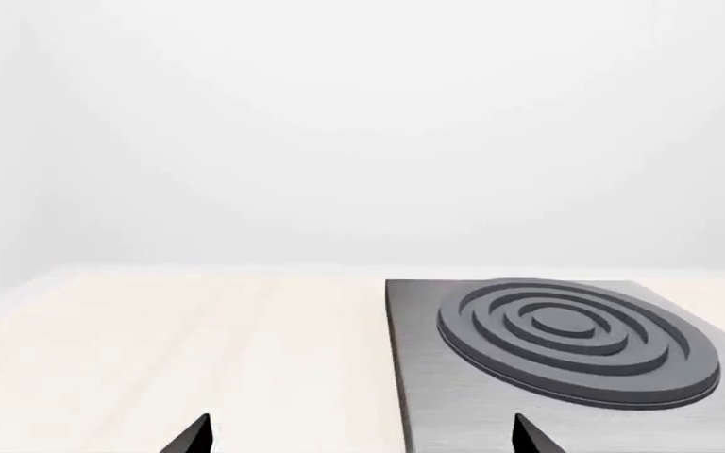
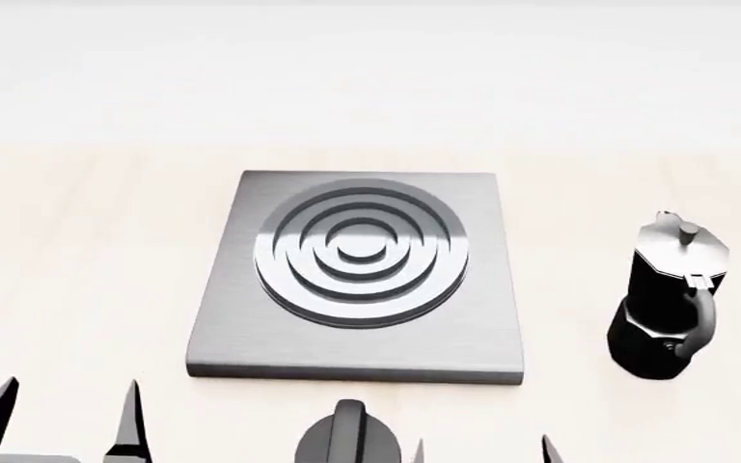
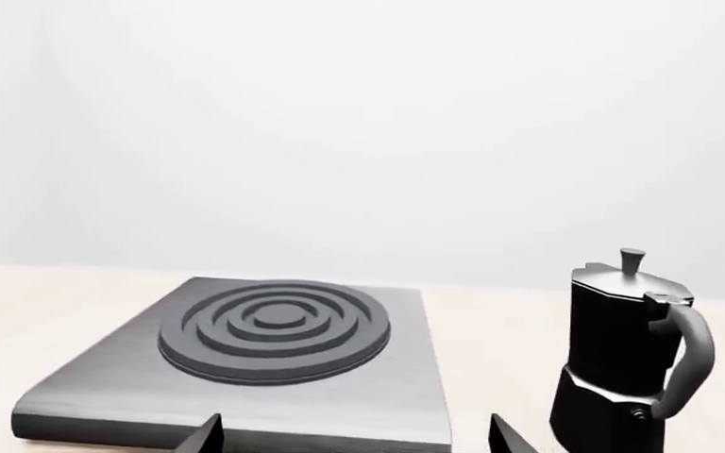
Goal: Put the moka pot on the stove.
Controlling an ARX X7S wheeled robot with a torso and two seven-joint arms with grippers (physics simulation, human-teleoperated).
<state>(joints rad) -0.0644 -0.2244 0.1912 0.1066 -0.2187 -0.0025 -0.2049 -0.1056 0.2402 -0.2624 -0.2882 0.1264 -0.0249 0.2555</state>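
The moka pot is glossy black with a silver lid and stands upright on the pale tabletop, to the right of the stove and apart from it. The stove is a square grey plate with a ring burner, and nothing is on it. My left gripper is open near the front left, empty. My right gripper is open at the stove's front right corner, short of the pot. In the right wrist view the moka pot stands beside the stove, beyond the open gripper. The left wrist view shows the stove past the open gripper.
A short black round knob sits just in front of the stove's front edge, between my two grippers. The pale wooden tabletop spreads around the stove, and a plain white wall rises behind it.
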